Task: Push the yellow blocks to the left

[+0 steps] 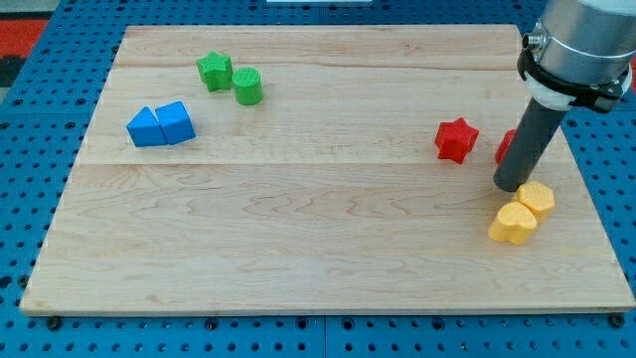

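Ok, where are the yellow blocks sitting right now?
The two yellow blocks touch each other near the board's bottom-right corner in the camera view, just below my tip and below the red star.

Robotics lab bench: wooden board [328,239] on blue perforated base [30,149], industrial arm [576,50] overhead, small coloured test blocks laid out as for a pushing trial.

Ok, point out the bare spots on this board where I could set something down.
The broad middle, between the blue blocks and the red star, is bare, as is the whole strip along the view's bottom. It is crowded at the view's right, where my tip sits against the yellow blocks.
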Controlling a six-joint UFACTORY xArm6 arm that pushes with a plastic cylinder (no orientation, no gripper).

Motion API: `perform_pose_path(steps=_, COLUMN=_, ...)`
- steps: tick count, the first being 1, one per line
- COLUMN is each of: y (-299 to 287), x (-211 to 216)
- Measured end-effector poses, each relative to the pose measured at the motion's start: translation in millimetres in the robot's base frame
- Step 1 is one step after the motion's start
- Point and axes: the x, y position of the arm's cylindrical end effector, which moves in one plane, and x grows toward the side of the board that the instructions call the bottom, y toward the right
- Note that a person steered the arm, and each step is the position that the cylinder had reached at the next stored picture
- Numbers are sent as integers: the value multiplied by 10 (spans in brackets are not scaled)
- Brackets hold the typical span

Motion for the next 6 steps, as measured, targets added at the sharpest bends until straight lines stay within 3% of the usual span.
perform_pose_path(steps=1, y=89, x=189)
perform_pose_path(steps=3, y=936, x=66)
perform_pose_path(steps=4, y=553, x=567)
perform_pose_path(steps=5, y=-124, x=600)
perform_pose_path(steps=6, y=247, x=387)
